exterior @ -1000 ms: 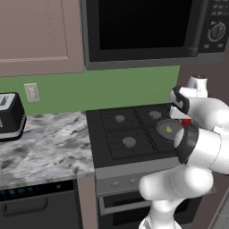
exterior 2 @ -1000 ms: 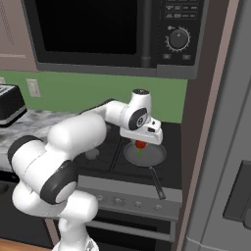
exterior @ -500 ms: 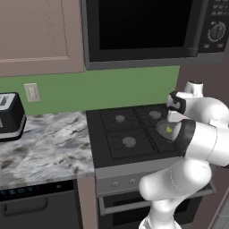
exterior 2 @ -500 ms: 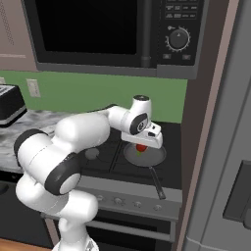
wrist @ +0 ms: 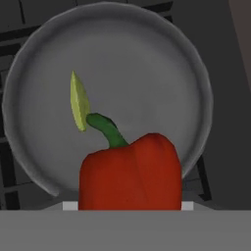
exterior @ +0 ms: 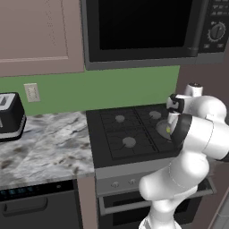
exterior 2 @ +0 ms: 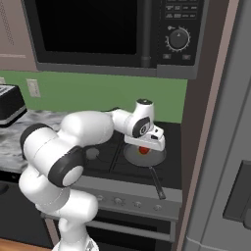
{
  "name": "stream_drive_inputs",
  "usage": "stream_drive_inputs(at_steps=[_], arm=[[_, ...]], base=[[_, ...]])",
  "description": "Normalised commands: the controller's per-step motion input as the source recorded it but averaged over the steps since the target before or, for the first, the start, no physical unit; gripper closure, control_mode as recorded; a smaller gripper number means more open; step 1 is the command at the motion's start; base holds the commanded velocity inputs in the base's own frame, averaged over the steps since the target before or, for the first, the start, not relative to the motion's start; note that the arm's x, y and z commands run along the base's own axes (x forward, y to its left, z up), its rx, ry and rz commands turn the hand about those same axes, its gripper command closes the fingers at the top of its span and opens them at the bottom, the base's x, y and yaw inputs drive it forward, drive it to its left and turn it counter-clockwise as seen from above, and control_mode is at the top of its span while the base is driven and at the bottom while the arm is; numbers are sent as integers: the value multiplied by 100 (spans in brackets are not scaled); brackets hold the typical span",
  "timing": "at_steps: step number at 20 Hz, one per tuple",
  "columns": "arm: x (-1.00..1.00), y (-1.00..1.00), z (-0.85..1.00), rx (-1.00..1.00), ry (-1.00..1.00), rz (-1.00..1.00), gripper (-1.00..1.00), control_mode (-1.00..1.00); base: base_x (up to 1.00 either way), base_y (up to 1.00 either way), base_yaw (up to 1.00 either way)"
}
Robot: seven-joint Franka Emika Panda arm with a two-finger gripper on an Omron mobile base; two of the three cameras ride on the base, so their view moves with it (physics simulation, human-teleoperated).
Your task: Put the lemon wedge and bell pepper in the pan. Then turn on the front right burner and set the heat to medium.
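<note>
Jaws (exterior 2: 145, 149) hung low over the pan (wrist: 147, 63), clamped on the red pepper (wrist: 130, 174); in the hand view the pepper sat right at the jaws, bulk against the bottom edge, green stem (wrist: 105, 128) curling away toward the pan's middle. Finger tips showed as pale bits on either side of the pepper. Lemon wedge (wrist: 79, 102) lay flat on the pan floor just beyond the stem tip, appearing to touch it, a bit to one side of the jaws' line.

Right base view: pepper (exterior 2: 144, 150) showed as a red spot under the white hand, above the pan (exterior 2: 132, 156); whether it touched the pan floor couldn't be told. Pan sat on the stove's (exterior 2: 105, 162) front right, thin dark handle (exterior 2: 156, 182) pointing out toward the front edge.

Left base view: pan (exterior: 163, 129) was partly behind the arm, wedge (exterior: 168, 130) a small yellow-green spot in it. Stone bench (exterior: 40, 143) lay left of the stove, well apart from the jaws.
</note>
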Motion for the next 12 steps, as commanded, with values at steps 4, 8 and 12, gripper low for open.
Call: stream_drive_inputs(at_steps=[4,8,12], arm=[[7,-19,-14,0,0,0,100,-100],[13,-8,-7,0,0,0,100,-100],[22,-1,0,0,1,0,100,-100]], base=[[0,0,0],[0,0,0],[0,0,0]])
